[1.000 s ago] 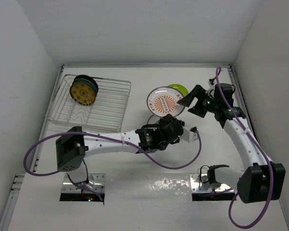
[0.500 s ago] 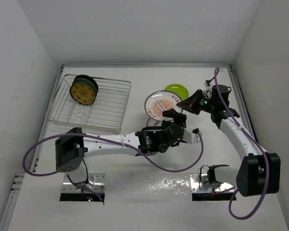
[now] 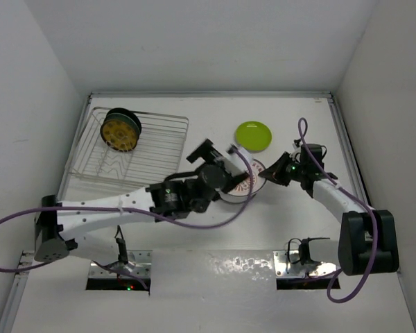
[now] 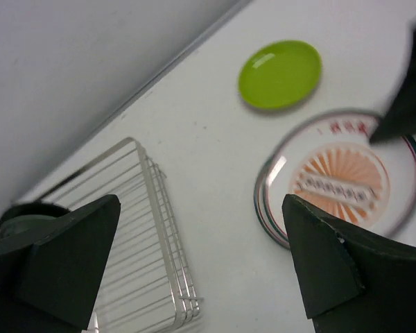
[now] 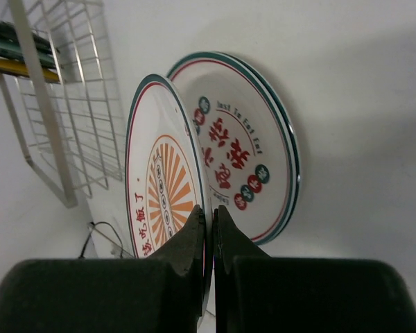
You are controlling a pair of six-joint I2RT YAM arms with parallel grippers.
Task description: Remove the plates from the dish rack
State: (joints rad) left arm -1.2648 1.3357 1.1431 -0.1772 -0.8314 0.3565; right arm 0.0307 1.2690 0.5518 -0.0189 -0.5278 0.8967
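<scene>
My right gripper (image 5: 209,222) is shut on the rim of the white plate with the orange centre (image 5: 163,201). That plate is held tilted just over the white plate with red dots (image 5: 243,159), which lies flat on the table. From above, the held plate (image 3: 253,182) shows between both arms, with the right gripper (image 3: 272,177) at its edge. My left gripper (image 4: 200,208) is open and empty, above bare table between the dish rack (image 4: 125,229) and the plates. A lime green plate (image 3: 254,135) lies behind them. A yellow-brown and a black plate (image 3: 120,129) stand in the dish rack (image 3: 149,149).
The left arm (image 3: 125,205) stretches across the table's middle from the near left. White walls close in the table (image 3: 312,229) on the left, back and right. Purple cables loop beside each arm.
My left gripper opened, let go of the orange-centre plate and drew back to the left. My right gripper shut on that plate's rim and brought it down over the red-dotted plate.
</scene>
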